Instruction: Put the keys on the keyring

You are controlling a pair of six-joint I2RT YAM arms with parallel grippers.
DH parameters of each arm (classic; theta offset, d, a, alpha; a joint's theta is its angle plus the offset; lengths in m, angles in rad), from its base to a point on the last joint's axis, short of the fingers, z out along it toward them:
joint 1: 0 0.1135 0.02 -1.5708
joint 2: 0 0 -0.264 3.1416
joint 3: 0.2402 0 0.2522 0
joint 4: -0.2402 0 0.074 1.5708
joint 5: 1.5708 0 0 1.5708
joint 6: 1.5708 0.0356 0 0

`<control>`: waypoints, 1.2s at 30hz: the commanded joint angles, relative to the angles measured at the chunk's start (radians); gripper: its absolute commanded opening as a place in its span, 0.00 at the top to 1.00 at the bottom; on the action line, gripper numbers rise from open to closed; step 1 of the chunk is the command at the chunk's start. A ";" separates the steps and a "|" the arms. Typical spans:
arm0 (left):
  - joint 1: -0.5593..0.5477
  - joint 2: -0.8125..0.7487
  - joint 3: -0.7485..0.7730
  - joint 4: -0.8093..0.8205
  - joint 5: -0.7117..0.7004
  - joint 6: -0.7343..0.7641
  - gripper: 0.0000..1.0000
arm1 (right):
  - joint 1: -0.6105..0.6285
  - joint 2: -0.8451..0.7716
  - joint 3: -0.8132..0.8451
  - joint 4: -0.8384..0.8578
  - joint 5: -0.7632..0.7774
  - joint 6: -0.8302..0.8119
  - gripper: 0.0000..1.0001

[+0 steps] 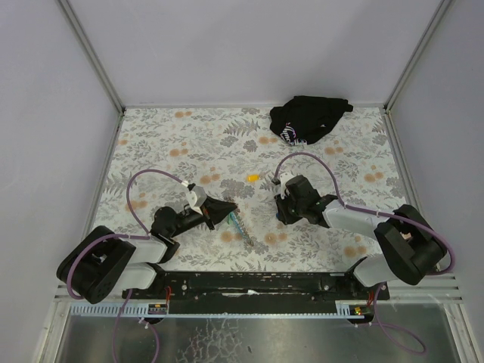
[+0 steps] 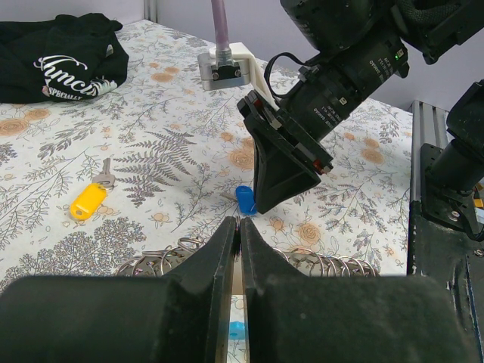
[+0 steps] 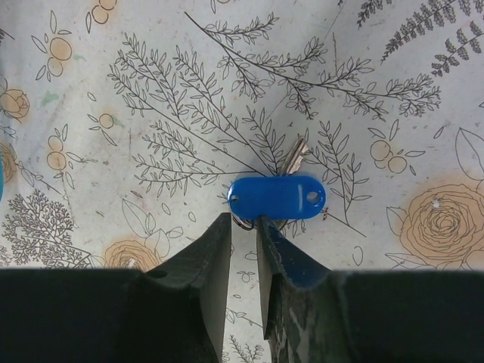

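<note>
keys (image 3: 276,198) at right end effector (image 3: 243,225), keyring (image 1: 237,224) in left end effector (image 2: 236,229)

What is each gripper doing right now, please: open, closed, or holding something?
Left gripper: shut, pinching the strap of the keyring.
Right gripper: nearly shut, tips either side of the small ring on the keys; whether it grips cannot be told.

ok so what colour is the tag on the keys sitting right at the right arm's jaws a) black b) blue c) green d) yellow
b: the right wrist view shows the keys, with their bright blue tag, right at the tips of the right gripper; the yellow tag lies apart from it.
</note>
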 commanded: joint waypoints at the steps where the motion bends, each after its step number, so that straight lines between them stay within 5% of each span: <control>1: 0.007 -0.004 0.013 0.075 0.010 -0.004 0.96 | 0.006 -0.004 0.000 0.031 -0.003 -0.006 0.74; 8: 0.006 -0.007 0.011 0.075 0.009 -0.004 0.96 | 0.006 -0.001 0.008 0.021 -0.004 -0.007 0.84; 13: 0.007 -0.009 0.011 0.073 0.008 -0.004 0.96 | 0.006 -0.003 0.060 -0.059 -0.009 0.000 1.00; 26: 0.006 -0.011 0.013 0.065 0.004 0.002 0.96 | 0.009 0.250 0.400 -0.559 0.038 0.015 1.00; 36: 0.007 -0.005 0.014 0.063 0.002 0.004 0.96 | 0.029 0.329 0.514 -0.636 0.075 0.000 0.94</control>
